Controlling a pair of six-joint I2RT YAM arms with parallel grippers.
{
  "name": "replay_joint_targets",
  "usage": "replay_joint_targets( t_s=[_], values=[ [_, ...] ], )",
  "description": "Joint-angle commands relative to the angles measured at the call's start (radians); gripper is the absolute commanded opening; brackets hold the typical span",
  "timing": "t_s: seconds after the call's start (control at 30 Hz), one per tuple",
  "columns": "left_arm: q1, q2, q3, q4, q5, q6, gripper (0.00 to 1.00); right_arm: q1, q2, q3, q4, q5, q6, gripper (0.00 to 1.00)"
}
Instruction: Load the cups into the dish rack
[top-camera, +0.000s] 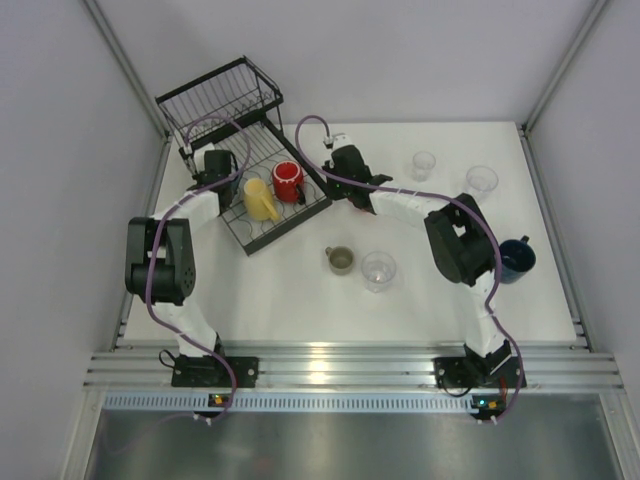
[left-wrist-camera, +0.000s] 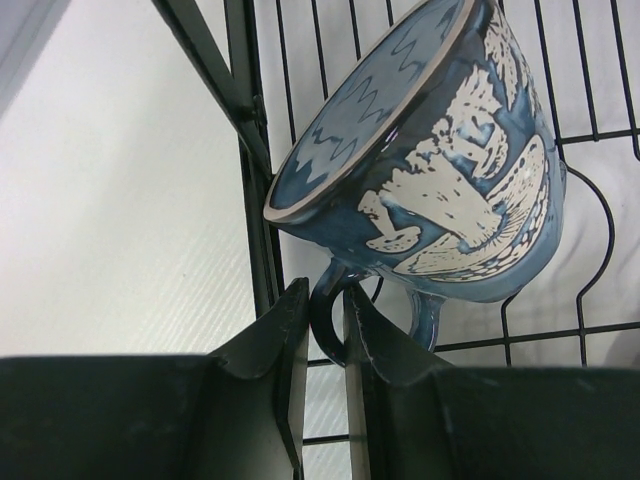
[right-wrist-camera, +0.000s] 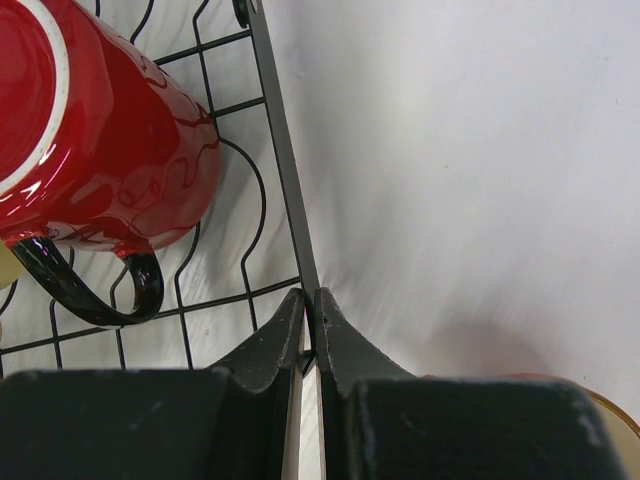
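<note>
Left wrist view: you are looking at the left gripper (left-wrist-camera: 323, 297) pinching the handle of the blue patterned mug (left-wrist-camera: 430, 170), its fingers drawn in until only the handle is sitting between them.
Blue patterned mug: it is tilting with its mouth facing up and left, and is resting over the wires of the dish rack (left-wrist-camera: 260, 250) just inside the left frame bar.
Right wrist view: your right gripper (right-wrist-camera: 311, 303) is clamping the rack's rim wire, with the fingers almost meeting and just the thin wire between them.
Red mug (right-wrist-camera: 110, 140): it is standing in the low tray part, with its black handle pointing toward the camera. It is near the clamped rim but is not touching the fingers.
Top external view: the rack is sitting at the far left of the table (top-camera: 300, 300), with the tall basket behind and the low tray in front.
Yellow mug (top-camera: 260, 198): it is lying in the tray just beside the red mug.
Blue patterned mug from above: the left wrist is covering it, so you are not seeing it here.
Outside the rack: the olive-grey mug (top-camera: 340, 260) and the middle tumbler (top-camera: 378, 270) are standing side by side at mid-table.
Far side: the far tumbler (top-camera: 423, 165) and the far-right tumbler (top-camera: 481, 180) are standing apart from each other.
Dark blue mug (top-camera: 517, 258): it is sitting just beside the right arm's elbow.
</note>
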Motion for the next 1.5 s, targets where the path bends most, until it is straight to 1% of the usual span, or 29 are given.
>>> replay_joint_targets(
  t_s=[0.0,0.1,0.23,0.27,0.57,0.83,1.17,1.33,1.47],
  values=[
    [-0.042,-0.079,0.019,0.107,0.044,0.049,0.0,0.01,0.028,-0.009,0.024,-0.033,0.002,0.0],
    [-0.042,-0.075,0.023,0.082,0.102,0.006,0.0,0.016,0.017,-0.012,0.024,-0.025,0.001,0.0],
    [-0.038,-0.066,0.037,0.056,0.104,-0.034,0.0,0.019,0.008,-0.014,0.021,-0.022,-0.002,0.0],
    [-0.038,-0.065,0.042,0.021,0.104,-0.035,0.0,0.02,0.008,-0.015,0.021,-0.022,-0.001,0.0],
    [-0.038,-0.1,0.053,0.036,0.125,-0.025,0.0,0.028,0.017,-0.007,0.013,-0.02,0.007,0.0],
    [-0.038,-0.125,0.076,0.021,0.156,-0.051,0.0,0.028,0.015,-0.006,0.001,-0.017,0.018,0.0],
    [-0.04,-0.144,0.083,0.003,0.104,-0.025,0.0,0.028,0.006,-0.001,-0.018,-0.014,0.015,0.0],
    [-0.04,-0.16,0.094,0.001,0.151,-0.014,0.0,0.028,0.002,0.003,-0.022,-0.013,0.022,0.0],
    [-0.038,-0.175,0.097,-0.013,0.165,-0.058,0.0,0.03,0.002,-0.001,-0.027,-0.01,0.025,0.0]
  ],
)
